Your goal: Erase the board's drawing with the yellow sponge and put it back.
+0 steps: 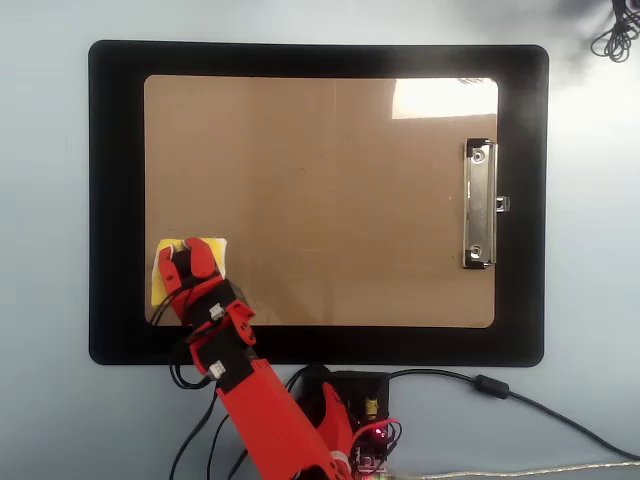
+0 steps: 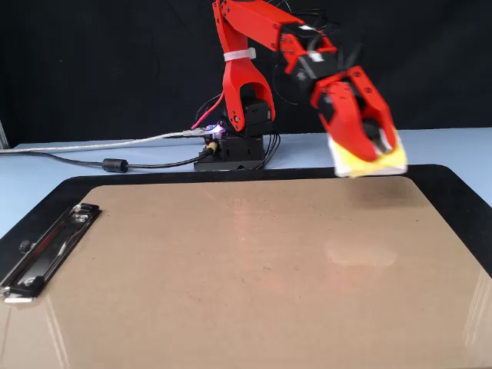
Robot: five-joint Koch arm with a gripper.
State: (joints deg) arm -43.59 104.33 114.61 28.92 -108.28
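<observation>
The black mat (image 1: 70,200) is flat and matte on the pale bench (image 1: 40,420). On it lies the board (image 1: 320,180), stiff, glossy brown hardboard, bare of any mark I can see. The yellow sponge (image 1: 160,285), likely soft, light and squashy, hangs over the board's near-left corner, pinched through its middle by the tool (image 1: 190,263).
</observation>
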